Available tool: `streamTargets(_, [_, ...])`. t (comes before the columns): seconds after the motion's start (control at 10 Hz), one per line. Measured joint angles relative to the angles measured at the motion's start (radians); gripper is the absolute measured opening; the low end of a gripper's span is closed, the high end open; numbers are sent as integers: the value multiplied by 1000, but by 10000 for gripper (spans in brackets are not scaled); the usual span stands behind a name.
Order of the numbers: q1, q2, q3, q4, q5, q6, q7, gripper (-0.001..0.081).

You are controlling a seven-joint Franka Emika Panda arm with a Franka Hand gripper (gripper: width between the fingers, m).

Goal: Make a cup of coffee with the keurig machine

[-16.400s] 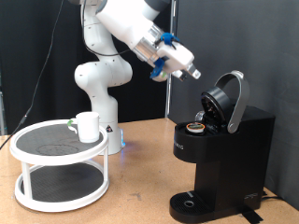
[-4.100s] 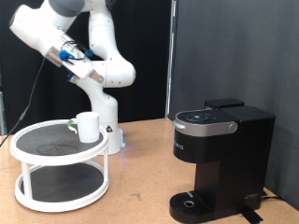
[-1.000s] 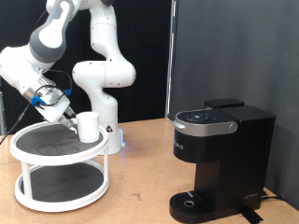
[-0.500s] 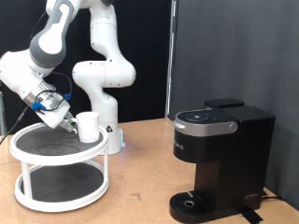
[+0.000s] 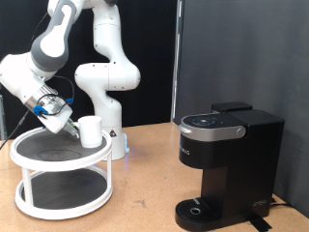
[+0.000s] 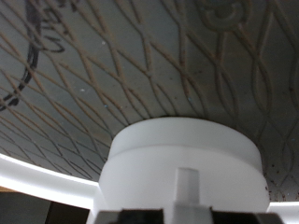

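While gripper (image 5: pixel 68 127) hovers at cup's handle side, cup (image 5: pixel 91 130) stands upright on white round rack (image 5: pixel 60 176), just toward exterior view's right; jaws closing on the handle; keurig machine (image 5: pixel 229 164) well apart, lid closed.

Wooden table (image 5: pixel 145 184): white stand (image 5: pixel 60 184), keurig machine (image 5: pixel 227 169).

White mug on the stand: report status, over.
Gripper beside plain white cylindrical mug, closing on its handle. Mug upright on round white two-tier stand. Black boxy coffee maker lid shut. Nothing between.
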Motion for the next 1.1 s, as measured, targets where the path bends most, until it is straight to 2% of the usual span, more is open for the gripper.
streamTargets(0.2, [-2,-2,0,7,5,-18,2,14])
streamTargets(0.6, [-7,-65,0,67,37,-155,56,5])
streamTargets(0.8, [-9,-110,2,89,9,-225,63,4])
streamTargets(1.0, [-6,-108,2,81,22,-221,71,4])
streamTargets(1.1, [1,-105,6,73,59,-217,89,4])
